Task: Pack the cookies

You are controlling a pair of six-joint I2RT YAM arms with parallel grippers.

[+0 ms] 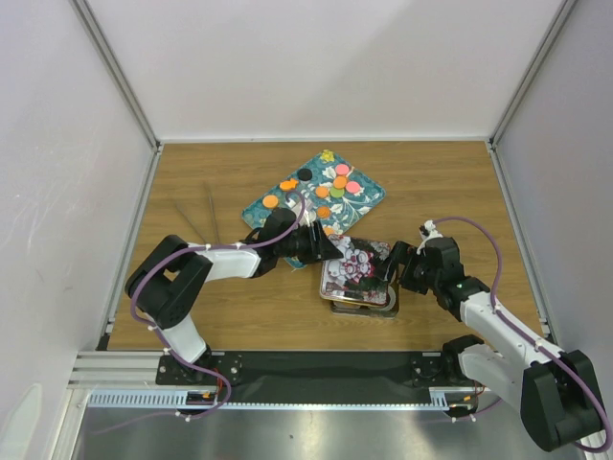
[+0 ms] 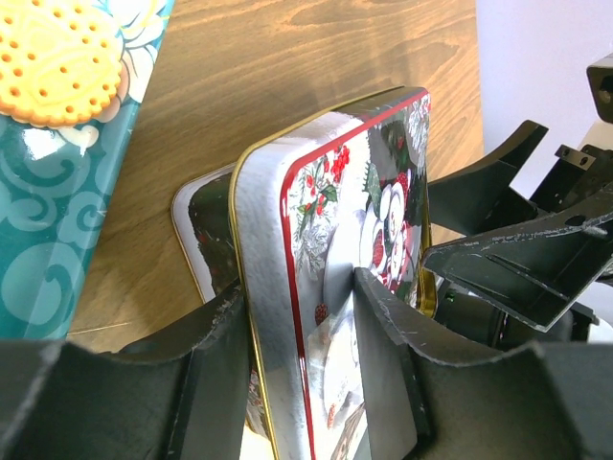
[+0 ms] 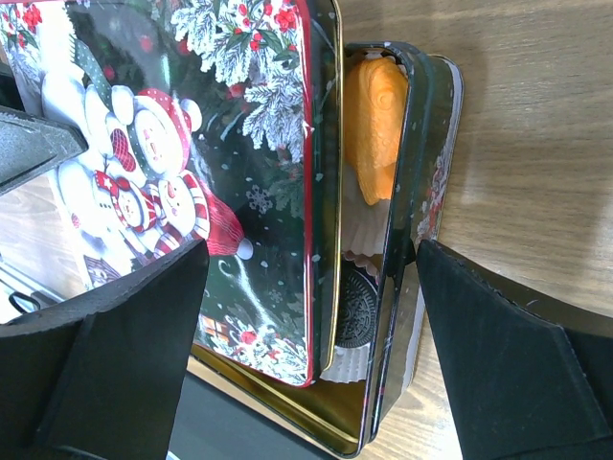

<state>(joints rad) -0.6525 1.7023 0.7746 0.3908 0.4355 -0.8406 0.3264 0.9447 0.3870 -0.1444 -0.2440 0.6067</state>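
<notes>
Under lid (image 3: 239, 144), right wrist only: cookies (image 3: 375, 125)

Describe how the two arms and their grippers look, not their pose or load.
Both the left arm and right arm have white links, black joints and a purple cable looped alongside. The left gripper and right gripper carry broad, matte black, scuffed wedge-shaped fingers. No markings are visible.

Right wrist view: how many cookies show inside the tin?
2: an orange cookie at the top of the gap, a dark cookie below it. The lid may hide more.
</notes>
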